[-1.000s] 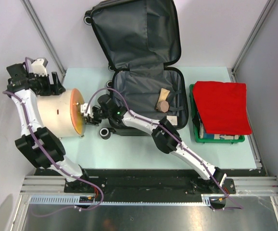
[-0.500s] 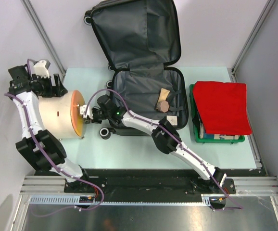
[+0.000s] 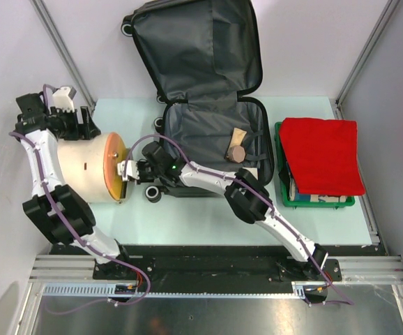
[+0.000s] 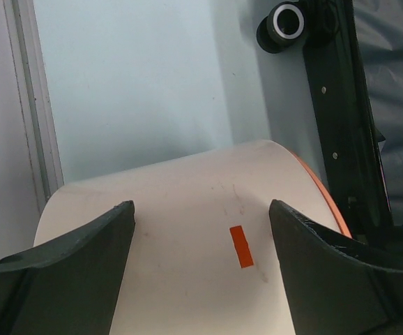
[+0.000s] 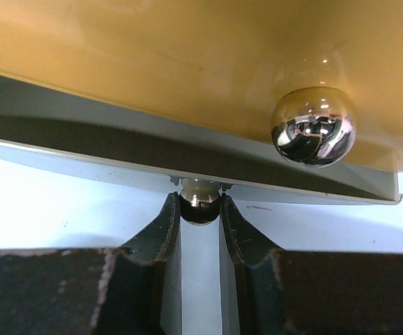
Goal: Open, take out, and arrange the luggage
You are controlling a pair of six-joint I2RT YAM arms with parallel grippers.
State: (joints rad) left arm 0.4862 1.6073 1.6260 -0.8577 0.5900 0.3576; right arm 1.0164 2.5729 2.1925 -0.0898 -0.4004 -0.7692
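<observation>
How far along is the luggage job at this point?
Done: the luggage lies open, lid back, and the beige cylinder sits on the table. In hand: the left gripper spreads open over the cylinder's side, while the right gripper pinches a small metal knob at its orange end. Left: wooden pieces lie inside the luggage, and arranging is not finished.

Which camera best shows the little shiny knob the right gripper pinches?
Right wrist: the knob sits pinched in the right gripper, below the orange face. Top external hides it behind the gripper; left wrist shows none.
</observation>
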